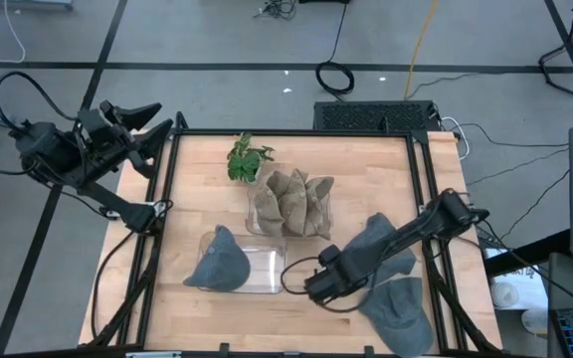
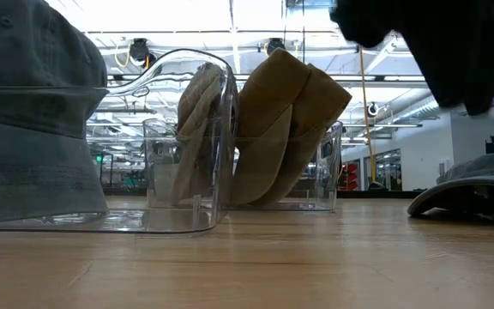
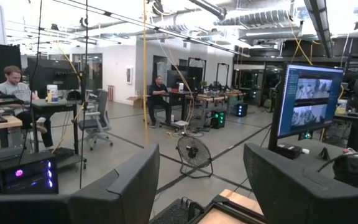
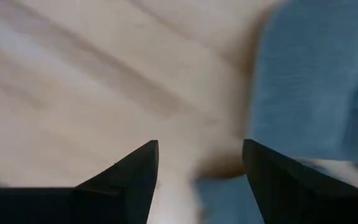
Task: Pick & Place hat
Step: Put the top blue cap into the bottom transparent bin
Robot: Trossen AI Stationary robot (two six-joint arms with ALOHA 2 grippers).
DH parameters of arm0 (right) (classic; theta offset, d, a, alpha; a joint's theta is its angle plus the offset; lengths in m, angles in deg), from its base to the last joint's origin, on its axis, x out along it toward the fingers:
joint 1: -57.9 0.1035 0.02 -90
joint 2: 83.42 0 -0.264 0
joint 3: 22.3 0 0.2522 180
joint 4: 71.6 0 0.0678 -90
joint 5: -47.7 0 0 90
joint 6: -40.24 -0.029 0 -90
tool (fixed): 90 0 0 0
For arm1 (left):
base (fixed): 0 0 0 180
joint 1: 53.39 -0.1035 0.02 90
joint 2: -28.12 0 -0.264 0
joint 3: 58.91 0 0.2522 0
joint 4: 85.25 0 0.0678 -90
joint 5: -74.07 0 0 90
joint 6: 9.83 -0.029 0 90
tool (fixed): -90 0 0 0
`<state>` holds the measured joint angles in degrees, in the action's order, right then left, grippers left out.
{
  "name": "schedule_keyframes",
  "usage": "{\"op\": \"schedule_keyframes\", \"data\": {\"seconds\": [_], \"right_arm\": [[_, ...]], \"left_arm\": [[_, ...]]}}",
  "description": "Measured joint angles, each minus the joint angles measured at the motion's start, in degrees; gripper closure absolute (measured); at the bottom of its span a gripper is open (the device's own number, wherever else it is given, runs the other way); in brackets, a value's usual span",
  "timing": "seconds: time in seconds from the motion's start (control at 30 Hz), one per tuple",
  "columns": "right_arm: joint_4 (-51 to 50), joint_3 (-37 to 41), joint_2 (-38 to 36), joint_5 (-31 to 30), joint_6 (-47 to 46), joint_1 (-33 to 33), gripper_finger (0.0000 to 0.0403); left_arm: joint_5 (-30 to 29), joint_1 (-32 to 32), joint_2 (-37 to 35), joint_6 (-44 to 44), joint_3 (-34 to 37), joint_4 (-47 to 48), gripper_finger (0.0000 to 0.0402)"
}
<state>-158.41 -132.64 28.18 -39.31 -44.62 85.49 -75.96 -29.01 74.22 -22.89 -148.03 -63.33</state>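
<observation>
- Right gripper (image 1: 316, 286): fingers spread, empty, low over bare wood just beside the clear tray (image 1: 267, 283), between it and the nearest blue-grey hat (image 1: 398, 313).
- Blue-grey hat: flat on the table, just beside the gripper, away from the tray. Risk: fingers may pinch only the cloth edge, so it slips or drags.
- Second hat (image 1: 378, 242): under the right arm, away from the tray; arm may snag it.
- Hat in tray (image 1: 217, 261): already placed.
- Clear box of tan hats (image 1: 291, 204): behind the tray; a swinging arm could knock it.
- Left gripper (image 1: 147, 124): spread, parked off the table, well apart from the tray.
</observation>
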Motion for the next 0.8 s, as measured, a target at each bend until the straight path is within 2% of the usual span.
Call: {"op": "schedule_keyframes", "data": {"seconds": [0.13, 0.27, 0.47, 0.63, 0.8], "right_arm": [[-7.7, 0.0, 4.3, -0.6, 2.5, 0.3, 0.0184], [-13.4, 0.0, 7.0, -3.7, 3.7, 0.8, 0.0184], [-7.2, -0.2, 7.0, -3.9, 5.6, 1.0, 0.0184], [-6.9, -1.1, 6.9, -3.1, 4.2, 1.0, 0.0183], [-7.3, 0.0, 7.0, -7.7, 4.1, 1.0, 0.0183]], "left_arm": [[0.0, 0.0, 0.0, 0.0, 0.0, 0.3, 0.016], [0.0, 0.0, 0.0, 0.0, 0.0, 1.5, 0.016], [0.0, 0.0, -0.1, -0.3, 0.0, 2.4, 0.016], [0.0, 0.0, -0.2, -0.3, 0.0, 2.6, 0.016], [0.0, 0.0, -0.1, -0.2, 0.0, 3.6, 0.016]]}}
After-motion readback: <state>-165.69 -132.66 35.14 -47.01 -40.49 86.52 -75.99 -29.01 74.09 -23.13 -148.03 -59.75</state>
